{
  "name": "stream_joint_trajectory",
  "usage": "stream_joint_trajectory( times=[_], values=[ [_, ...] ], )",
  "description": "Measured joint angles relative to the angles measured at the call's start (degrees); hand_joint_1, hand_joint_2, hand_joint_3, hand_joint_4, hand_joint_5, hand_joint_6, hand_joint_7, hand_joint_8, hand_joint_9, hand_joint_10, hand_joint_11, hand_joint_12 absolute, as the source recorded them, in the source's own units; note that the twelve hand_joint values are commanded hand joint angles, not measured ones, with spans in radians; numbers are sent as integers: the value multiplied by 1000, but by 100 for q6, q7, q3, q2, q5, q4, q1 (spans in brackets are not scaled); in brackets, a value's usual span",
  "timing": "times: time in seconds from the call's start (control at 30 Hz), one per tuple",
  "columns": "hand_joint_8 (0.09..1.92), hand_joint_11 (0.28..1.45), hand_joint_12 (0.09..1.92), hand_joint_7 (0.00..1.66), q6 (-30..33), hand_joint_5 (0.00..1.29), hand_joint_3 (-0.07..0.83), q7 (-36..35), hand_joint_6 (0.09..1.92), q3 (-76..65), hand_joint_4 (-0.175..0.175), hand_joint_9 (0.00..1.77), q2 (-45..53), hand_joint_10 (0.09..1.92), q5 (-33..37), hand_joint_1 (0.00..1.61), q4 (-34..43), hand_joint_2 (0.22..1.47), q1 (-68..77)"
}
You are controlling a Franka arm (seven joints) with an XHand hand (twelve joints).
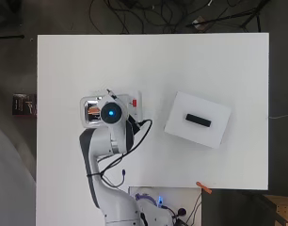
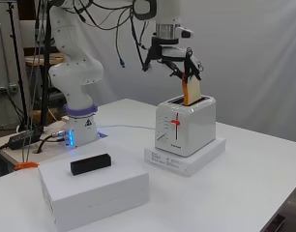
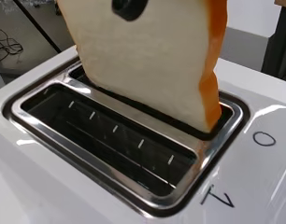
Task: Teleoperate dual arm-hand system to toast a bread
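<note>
Surface (image 2: 264,159): white and broad, with a grey curtain behind it in the side view and dark floor with cables round it in the overhead view
Near box (image 2: 97,186): flat white box at the front of the side view, well apart from the toaster; in the overhead view it lies to the right of the arm
Black block (image 2: 90,164): small dark bar lying flat on top of the near box, about at its middle
Toaster stand (image 2: 186,155): low white slab, farther back, carrying the toaster
Toaster (image 2: 185,124): white, upright on its stand, with a red lever (image 2: 175,122) on the side that faces the camera; two long slots with a metal rim on top
Near slot (image 3: 110,140): dark inside, with wire guides showing, nothing in it
Bread (image 3: 147,56): pale slice with an orange-brown crust, upright and a little tilted, its lower edge just inside the far slot, most of the slice above the toaster's top
Robot hand (image 2: 189,65): black and white, straight above the toaster, fingers curled down and pinching the upper part of the bread
Arm (image 2: 75,72): white, rises from its base at the left of the side view and reaches over the toaster; in the overhead view it hides most of the toaster
</note>
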Motion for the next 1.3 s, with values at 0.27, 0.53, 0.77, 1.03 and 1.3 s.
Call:
stream_joint_trajectory(
  times=[0.27,0.53,0.77,1.03,1.3],
  values=[
    [87,356,87,71,-687,14,0,626,87,-157,-94,215,629,87,47,62,577,872,-5],
    [87,353,87,166,-667,160,12,1802,87,-289,-63,257,698,87,174,64,639,1022,-27],
    [87,387,87,295,-75,230,4,2634,87,-1090,-71,379,1105,87,133,75,644,1088,-181],
    [87,444,87,422,366,263,-4,1852,87,-1618,-85,553,1746,87,398,103,152,1069,-291],
    [87,479,87,444,579,298,-4,1219,87,-1720,-58,568,1981,87,1096,161,-308,1072,-333]
  ],
)
